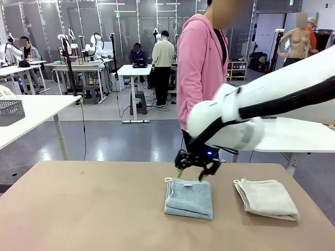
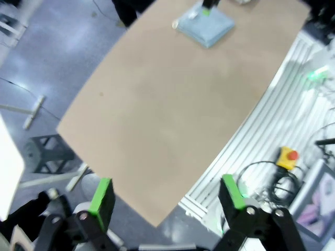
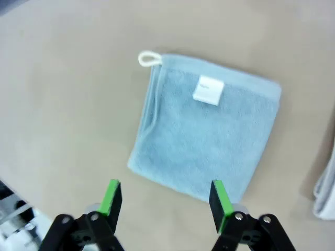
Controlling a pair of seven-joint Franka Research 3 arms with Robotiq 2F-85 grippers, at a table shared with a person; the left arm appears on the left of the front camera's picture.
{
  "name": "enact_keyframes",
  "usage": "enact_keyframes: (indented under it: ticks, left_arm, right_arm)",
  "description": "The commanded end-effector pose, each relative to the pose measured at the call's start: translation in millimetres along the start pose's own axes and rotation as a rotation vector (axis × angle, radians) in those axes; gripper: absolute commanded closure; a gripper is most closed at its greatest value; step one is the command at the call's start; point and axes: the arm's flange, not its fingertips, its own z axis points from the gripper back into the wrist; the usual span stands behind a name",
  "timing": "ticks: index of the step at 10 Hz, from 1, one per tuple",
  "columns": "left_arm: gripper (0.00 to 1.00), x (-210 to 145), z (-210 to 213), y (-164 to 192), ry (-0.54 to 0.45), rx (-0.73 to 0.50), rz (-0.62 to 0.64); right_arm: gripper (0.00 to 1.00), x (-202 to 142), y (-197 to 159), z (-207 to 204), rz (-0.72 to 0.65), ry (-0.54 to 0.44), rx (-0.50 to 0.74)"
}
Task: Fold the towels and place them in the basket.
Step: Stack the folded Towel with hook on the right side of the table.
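Observation:
A pale blue-grey towel (image 1: pixel 189 197) lies folded into a square on the brown table (image 1: pixel 84 209), right of centre. My right gripper (image 1: pixel 196 168) hovers open just above its far edge, holding nothing. In the right wrist view this towel (image 3: pixel 204 133) lies flat beyond the open right gripper (image 3: pixel 165 201), with a white label and a cream loop at one corner. A folded cream towel (image 1: pixel 267 197) rests to the right, its edge (image 3: pixel 327 188) apart from the blue one. My left gripper (image 2: pixel 167 201) is open, high over the table's near corner, far from the blue towel (image 2: pixel 207 26). A dark grey mesh basket (image 1: pixel 10 111) stands on a white side table at the left.
A person in a pink hoodie (image 1: pixel 199 68) stands at the far edge, right behind the right gripper. The left half of the brown table (image 2: pixel 157 115) is bare. A yellow stop button (image 2: pixel 288 156) and cables lie on the rail beside the table.

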Motion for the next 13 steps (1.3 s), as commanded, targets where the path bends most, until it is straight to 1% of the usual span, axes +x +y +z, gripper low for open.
enact_keyframes:
  ticks: [1,3,5,6,7,10,13]
  left_arm:
    - [0.00,-0.4,-0.6,0.3,0.008,0.016,-0.010]
    - [0.00,-0.4,-0.6,0.3,0.008,0.016,-0.010]
    - [0.00,-0.4,-0.6,0.3,0.008,0.016,-0.010]
    - [0.00,-0.4,-0.6,0.3,0.008,0.016,-0.010]
    - [0.00,-0.4,-0.6,0.3,0.008,0.016,-0.010]
    - [0.00,-0.4,-0.6,0.3,0.008,0.016,-0.010]
    - [0.00,-0.4,-0.6,0.3,0.008,0.016,-0.010]
  right_arm:
    - [0.15,-26.1,-57.6,0.0,-0.039,-0.033,0.148]
    - [0.15,-33.2,-99.8,-13.3,-0.065,-0.039,0.252]
    - [0.15,-29.1,-127.6,-34.8,-0.095,-0.057,0.289]
    - [0.15,-25.0,-141.5,-46.0,-0.102,-0.047,0.349]
    - [0.15,-19.1,-152.0,-56.2,-0.112,-0.062,0.382]
    - [0.15,-5.5,-162.0,-77.8,-0.142,-0.047,0.403]
    - [0.15,-2.1,-161.6,-90.6,-0.149,-0.035,0.433]
